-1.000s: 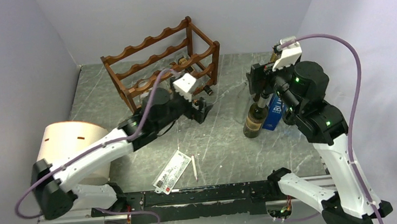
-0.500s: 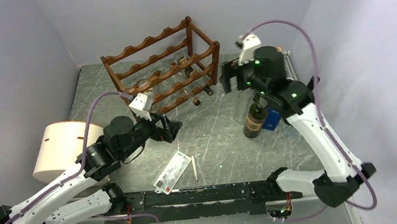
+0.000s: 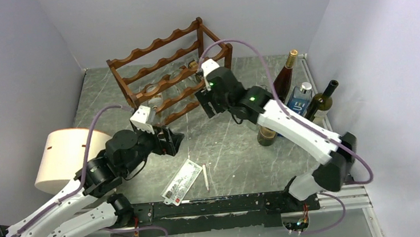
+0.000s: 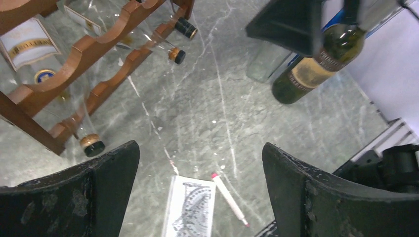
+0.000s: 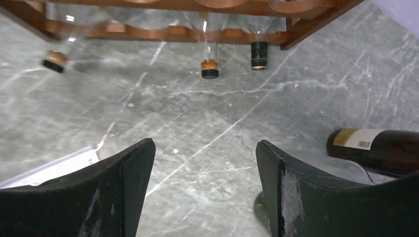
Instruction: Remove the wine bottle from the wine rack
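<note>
Reddish-brown wooden wine rack with wavy rails stood at the back centre of the grey marbled table, near the rear wall. Clear glass wine bottles lay in its lower tiers, necks poking out the front toward the arms. Three capped necks showed in the right wrist view, all in the rack. Right gripper hovered just in front of the rack's right end, fingers apart with nothing between them, touching no neck. Left gripper hung over the table in front of the rack's left part, jaws wide and empty. In the left wrist view a bottle with a white-and-gold label sat in the rack at upper left, and a gold-capped neck stuck out low. Dark green bottle with tan label stood on the table under the right arm, partly hidden. Along the right wall stood a brown bottle with gold foil top, a blue-labelled container with silver cap and a green bottle with dark top. White printed card and white pen with red tip lay side by side near the front edge, between the arms. Large white cylinder sat at the table's left edge beside the left arm.
</note>
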Robot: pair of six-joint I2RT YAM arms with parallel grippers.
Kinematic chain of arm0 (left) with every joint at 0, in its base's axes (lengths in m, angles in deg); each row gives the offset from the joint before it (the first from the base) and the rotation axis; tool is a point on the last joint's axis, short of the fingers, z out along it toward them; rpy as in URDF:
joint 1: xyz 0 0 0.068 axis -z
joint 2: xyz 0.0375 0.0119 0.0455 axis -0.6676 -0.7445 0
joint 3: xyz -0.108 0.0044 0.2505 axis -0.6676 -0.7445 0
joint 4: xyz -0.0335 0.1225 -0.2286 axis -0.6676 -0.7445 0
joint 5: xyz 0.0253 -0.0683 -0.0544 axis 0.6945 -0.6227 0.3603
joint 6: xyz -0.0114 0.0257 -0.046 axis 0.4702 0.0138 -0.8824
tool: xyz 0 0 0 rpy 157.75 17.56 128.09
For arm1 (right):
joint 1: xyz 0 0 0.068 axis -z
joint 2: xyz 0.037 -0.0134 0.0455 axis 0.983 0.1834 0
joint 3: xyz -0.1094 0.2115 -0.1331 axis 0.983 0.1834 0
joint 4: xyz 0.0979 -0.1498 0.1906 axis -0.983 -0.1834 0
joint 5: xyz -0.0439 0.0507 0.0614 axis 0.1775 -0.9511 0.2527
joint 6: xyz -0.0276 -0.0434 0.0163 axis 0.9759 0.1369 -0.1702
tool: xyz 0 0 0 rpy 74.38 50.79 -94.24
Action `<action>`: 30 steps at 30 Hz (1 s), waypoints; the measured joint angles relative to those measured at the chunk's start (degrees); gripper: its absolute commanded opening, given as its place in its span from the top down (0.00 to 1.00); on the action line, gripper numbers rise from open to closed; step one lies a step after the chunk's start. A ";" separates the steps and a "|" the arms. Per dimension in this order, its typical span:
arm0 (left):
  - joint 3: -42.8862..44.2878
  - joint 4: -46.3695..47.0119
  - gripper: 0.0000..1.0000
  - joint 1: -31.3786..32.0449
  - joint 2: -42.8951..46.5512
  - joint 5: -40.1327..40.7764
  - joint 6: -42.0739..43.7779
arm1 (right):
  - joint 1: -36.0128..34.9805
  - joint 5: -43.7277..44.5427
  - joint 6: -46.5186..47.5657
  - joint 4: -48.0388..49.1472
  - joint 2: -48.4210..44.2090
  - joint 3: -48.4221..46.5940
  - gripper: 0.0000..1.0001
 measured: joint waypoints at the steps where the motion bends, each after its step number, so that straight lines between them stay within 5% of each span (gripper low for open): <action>1: -0.79 0.87 0.05 -0.02 0.13 0.11 1.73 | 0.02 0.96 0.70 0.46 2.10 0.11 0.24; 9: -2.21 6.67 0.05 -0.90 -1.90 0.39 10.64 | 4.26 3.32 3.19 4.35 17.31 0.76 0.29; 30: -2.21 7.48 0.05 -5.66 -5.18 -1.27 12.94 | 15.76 -2.73 8.52 34.38 28.61 9.77 0.35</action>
